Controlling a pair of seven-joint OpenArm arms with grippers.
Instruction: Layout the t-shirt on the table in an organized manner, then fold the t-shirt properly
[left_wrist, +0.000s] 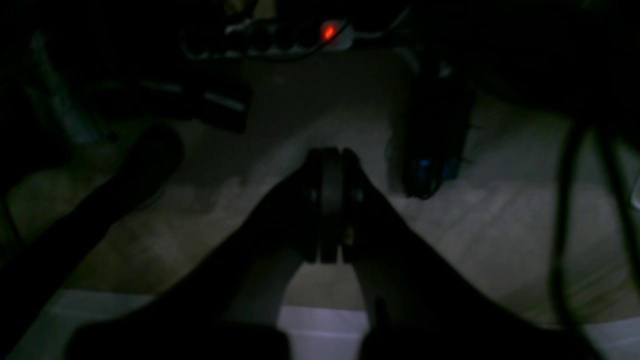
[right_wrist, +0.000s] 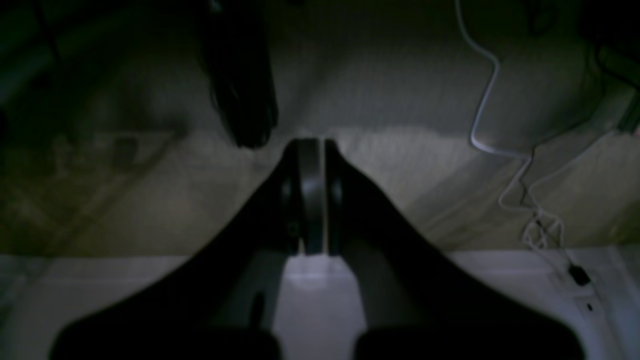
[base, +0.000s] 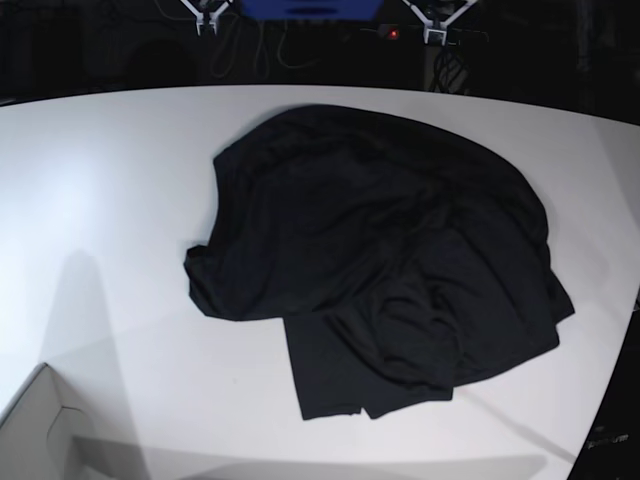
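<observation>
The black t-shirt (base: 380, 260) lies crumpled in a loose heap on the white table (base: 110, 200), right of the middle, with a flat piece sticking out toward the near edge. Both arms show in part at the top edge of the base view. In the dim left wrist view my left gripper (left_wrist: 330, 152) is shut with nothing between its fingers, above a pale strip of table (left_wrist: 325, 330) and the floor beyond. In the dim right wrist view my right gripper (right_wrist: 312, 144) is shut and empty over the table's edge (right_wrist: 310, 295). The shirt shows in neither wrist view.
A white box corner (base: 40, 430) stands at the table's near left. Beyond the table the left wrist view shows a power strip with a red light (left_wrist: 327, 32) and dark equipment. A white cable (right_wrist: 487, 100) trails over the floor in the right wrist view.
</observation>
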